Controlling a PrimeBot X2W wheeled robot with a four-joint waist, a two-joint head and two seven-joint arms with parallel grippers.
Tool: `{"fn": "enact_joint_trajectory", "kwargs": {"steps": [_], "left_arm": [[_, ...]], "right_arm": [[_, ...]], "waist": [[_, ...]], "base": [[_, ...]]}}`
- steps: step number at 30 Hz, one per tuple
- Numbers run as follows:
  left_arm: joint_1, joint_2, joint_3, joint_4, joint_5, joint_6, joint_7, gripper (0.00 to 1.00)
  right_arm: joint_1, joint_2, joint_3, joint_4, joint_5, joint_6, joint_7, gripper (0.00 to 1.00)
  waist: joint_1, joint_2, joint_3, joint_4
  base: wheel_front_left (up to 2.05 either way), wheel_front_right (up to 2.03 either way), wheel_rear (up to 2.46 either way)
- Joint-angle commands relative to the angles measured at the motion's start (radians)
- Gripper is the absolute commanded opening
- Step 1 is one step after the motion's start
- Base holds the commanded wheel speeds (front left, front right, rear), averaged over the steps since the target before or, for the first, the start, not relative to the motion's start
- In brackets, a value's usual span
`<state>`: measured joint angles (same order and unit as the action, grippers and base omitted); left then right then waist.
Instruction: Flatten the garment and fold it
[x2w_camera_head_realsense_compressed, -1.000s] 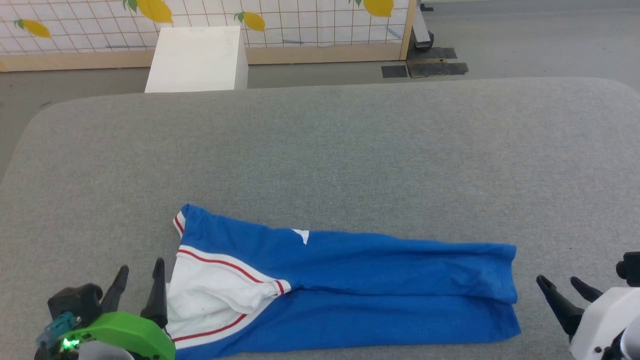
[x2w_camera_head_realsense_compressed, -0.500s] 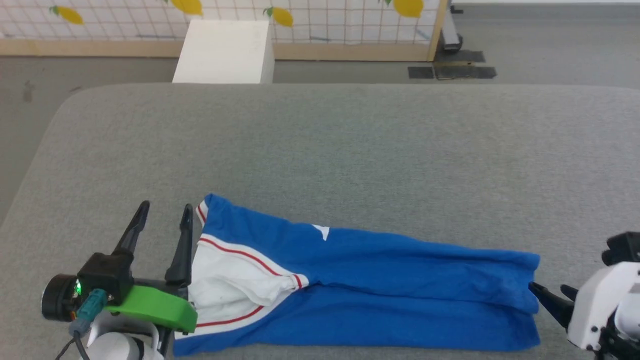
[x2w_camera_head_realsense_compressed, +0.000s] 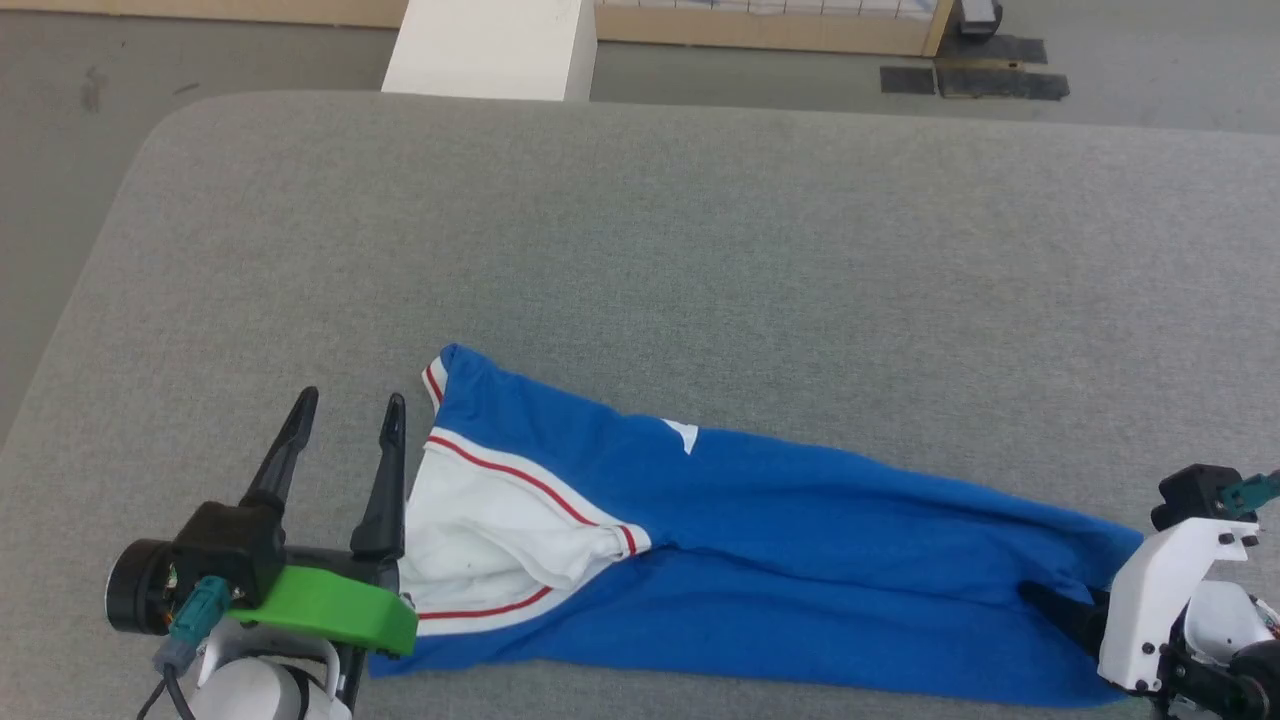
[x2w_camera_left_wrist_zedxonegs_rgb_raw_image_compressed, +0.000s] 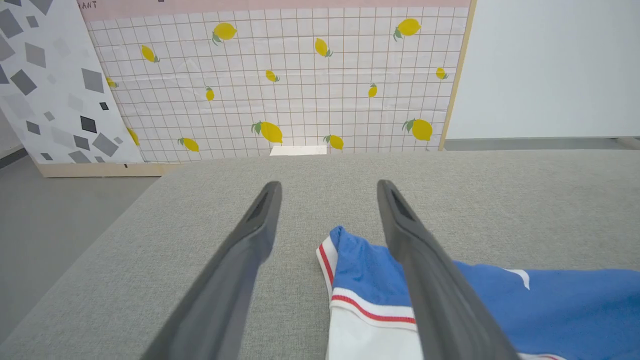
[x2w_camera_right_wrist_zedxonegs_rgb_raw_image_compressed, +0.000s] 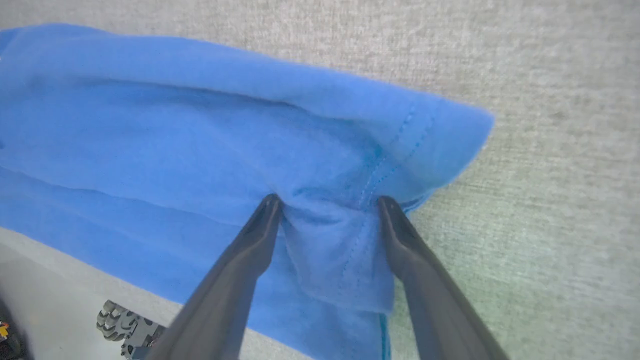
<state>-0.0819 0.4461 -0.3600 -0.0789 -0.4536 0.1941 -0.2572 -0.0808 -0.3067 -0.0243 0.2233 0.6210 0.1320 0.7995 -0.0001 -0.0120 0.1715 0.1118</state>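
A: Looking for the shirt (x2w_camera_head_realsense_compressed: 800, 540)?
B: You'll find it lying in a long strip on the table (x2w_camera_head_realsense_compressed: 700, 250).
A: Your fingers?
B: Your left gripper (x2w_camera_head_realsense_compressed: 352, 396) is spread just beside the white sleeve; your right gripper (x2w_camera_right_wrist_zedxonegs_rgb_raw_image_compressed: 328, 198) is spread too, hem bunched between its fingers.

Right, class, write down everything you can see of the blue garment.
The garment is soft royal-blue jersey, folded lengthwise into a long rumpled band lying on the grey padded table. A white sleeve with red-striped trim shows at its left end, beside the open left gripper. The open right gripper straddles bunched fabric at its stitched hem.
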Motion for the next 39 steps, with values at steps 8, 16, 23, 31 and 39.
{"fn": "enact_joint_trajectory", "kwargs": {"steps": [8,16,23,31,39], "left_arm": [[0.017,-0.024,0.036,0.022,0.023,-0.012,-0.004,1.00],[0.048,-0.019,0.047,0.037,0.028,-0.002,-0.004,1.00],[0.059,-0.020,0.048,0.034,0.025,0.004,-0.004,1.00],[0.074,-0.027,0.054,0.023,0.028,0.012,-0.004,1.00],[0.085,-0.035,0.079,0.009,0.032,0.018,-0.004,1.00]], "right_arm": [[-0.023,-0.003,0.114,0.051,0.045,-0.001,-0.033,0.00],[-0.052,-0.071,0.139,-0.030,0.025,-0.001,-0.077,0.00],[-0.044,-0.145,0.046,-0.045,0.012,-0.001,-0.053,0.00],[-0.001,-0.211,-0.169,-0.019,-0.013,-0.001,-0.008,0.00],[-0.026,-0.154,-0.295,-0.075,0.044,-0.001,0.095,0.00]], "waist": [[0.0001,0.0120,-0.019,-0.004],[0.0001,0.0120,-0.063,-0.024],[0.0001,0.0120,-0.081,-0.049],[0.0001,0.0120,-0.082,-0.074],[0.0001,0.0120,-0.079,-0.100]], "base": [[0.00,0.00,0.00],[0.00,0.00,0.00],[0.00,0.00,0.00],[0.00,0.00,0.00],[0.00,0.00,0.00]]}}
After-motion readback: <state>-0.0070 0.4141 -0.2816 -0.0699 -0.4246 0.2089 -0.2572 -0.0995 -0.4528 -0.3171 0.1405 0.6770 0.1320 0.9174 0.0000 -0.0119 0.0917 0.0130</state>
